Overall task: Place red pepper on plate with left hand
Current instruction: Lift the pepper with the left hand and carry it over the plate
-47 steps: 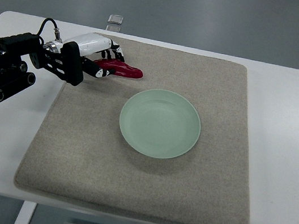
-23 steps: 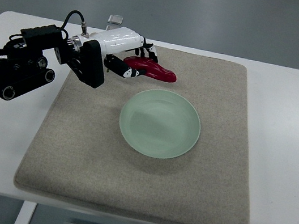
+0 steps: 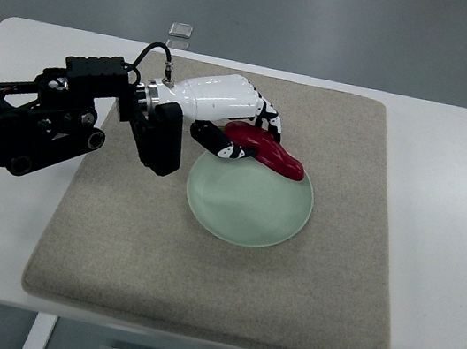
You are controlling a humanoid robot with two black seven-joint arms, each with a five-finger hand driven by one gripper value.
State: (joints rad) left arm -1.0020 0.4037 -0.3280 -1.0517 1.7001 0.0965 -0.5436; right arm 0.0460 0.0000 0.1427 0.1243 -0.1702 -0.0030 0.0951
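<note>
The left hand (image 3: pixel 230 116) reaches in from the left edge, its white back turned up and its arm stretched across the grey mat (image 3: pixel 213 297). Its fingers (image 3: pixel 220 146) are curled around the red pepper (image 3: pixel 266 150), gripping it at the left end. The pepper hangs over the far rim of the pale green plate (image 3: pixel 246 208), its free end pointing right.

The left hand (image 3: pixel 225 115) has a smooth white shell on its back and black-and-white jointed fingers (image 3: pixel 216 143). Behind it sits a black boxy wrist block, then a black forearm with round fittings. A black cable loops above the wrist.
</note>
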